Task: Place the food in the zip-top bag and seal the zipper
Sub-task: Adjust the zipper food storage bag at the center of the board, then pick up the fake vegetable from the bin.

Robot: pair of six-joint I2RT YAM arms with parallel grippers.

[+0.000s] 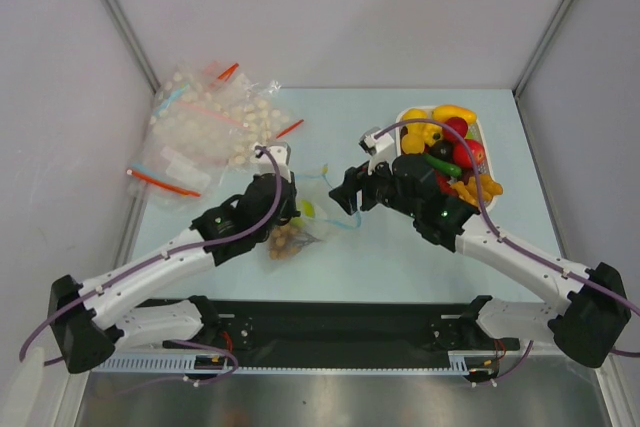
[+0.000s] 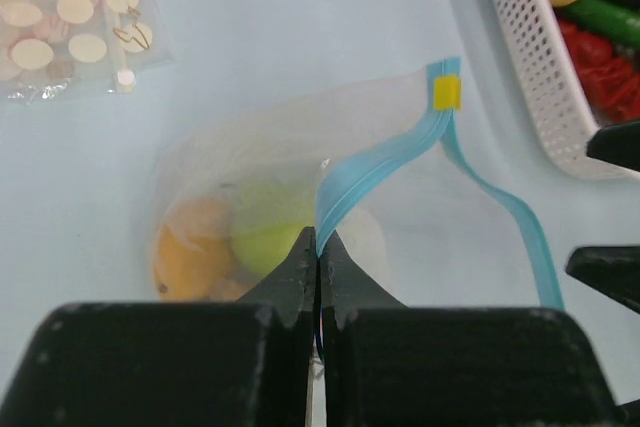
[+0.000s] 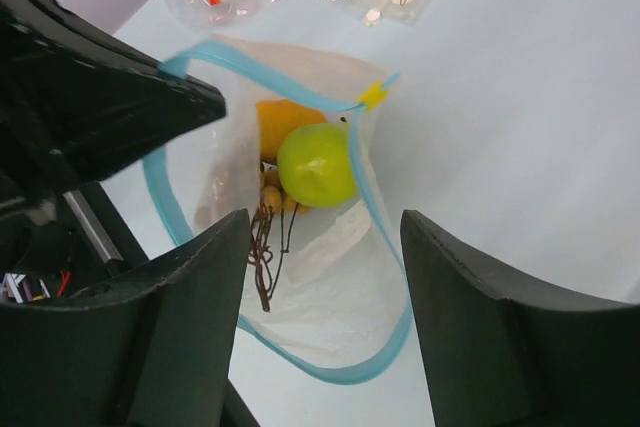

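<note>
While left gripper (image 2: pixel 318 247) pinches the zipper (image 2: pixel 375 172) and right gripper (image 3: pixel 322 222) hangs spread, empty, over the zip-top bag (image 3: pixel 320 297), likely hazards: strip may slip the pinch; mouth may sag; green fruit (image 3: pixel 316 164) may spill.

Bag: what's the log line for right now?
left gripper: shut on zipper | right gripper: open, over zip-top bag | green fruit: inside bag

table (image 1: pixel 400 242): zip-top bag (image 1: pixel 296 231), tray (image 1: pixel 485 133), bag heap (image 1: pixel 215 122)

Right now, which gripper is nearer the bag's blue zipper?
Left. The left gripper is shut on the zipper, pinching the strip. The right gripper is open over the zip-top bag mouth, apparently clear of the strip.
</note>
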